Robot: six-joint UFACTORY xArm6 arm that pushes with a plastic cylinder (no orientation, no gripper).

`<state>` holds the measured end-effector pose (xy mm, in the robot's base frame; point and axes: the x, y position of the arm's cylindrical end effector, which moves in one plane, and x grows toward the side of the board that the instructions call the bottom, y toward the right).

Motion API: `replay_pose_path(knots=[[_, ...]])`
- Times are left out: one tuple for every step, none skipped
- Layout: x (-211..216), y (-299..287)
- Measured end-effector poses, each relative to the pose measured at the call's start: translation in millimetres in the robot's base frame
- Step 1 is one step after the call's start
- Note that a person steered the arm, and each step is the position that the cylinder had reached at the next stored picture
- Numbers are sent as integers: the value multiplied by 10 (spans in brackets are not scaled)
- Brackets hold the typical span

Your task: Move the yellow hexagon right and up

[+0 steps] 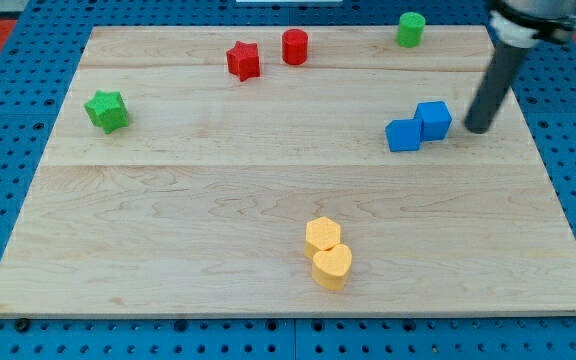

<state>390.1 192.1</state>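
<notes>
The yellow hexagon (322,235) lies on the wooden board (168,220) near the view's bottom, right of centre. A yellow heart-shaped block (332,266) touches it just below and to the right. My tip (477,128) is at the view's right, far above and to the right of the hexagon, just right of two blue blocks.
Two blue blocks (404,135) (433,119) touch each other left of my tip. A red star (243,60) and a red cylinder (295,46) sit at the top centre. A green cylinder (411,28) is at the top right, a green star (107,110) at the left.
</notes>
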Motion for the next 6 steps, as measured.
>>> replay_pose_path(knots=[[1,-1003],[-1,-1921],[100,-2429],[575,-2926],[1305,-3047],[1733,-2340]])
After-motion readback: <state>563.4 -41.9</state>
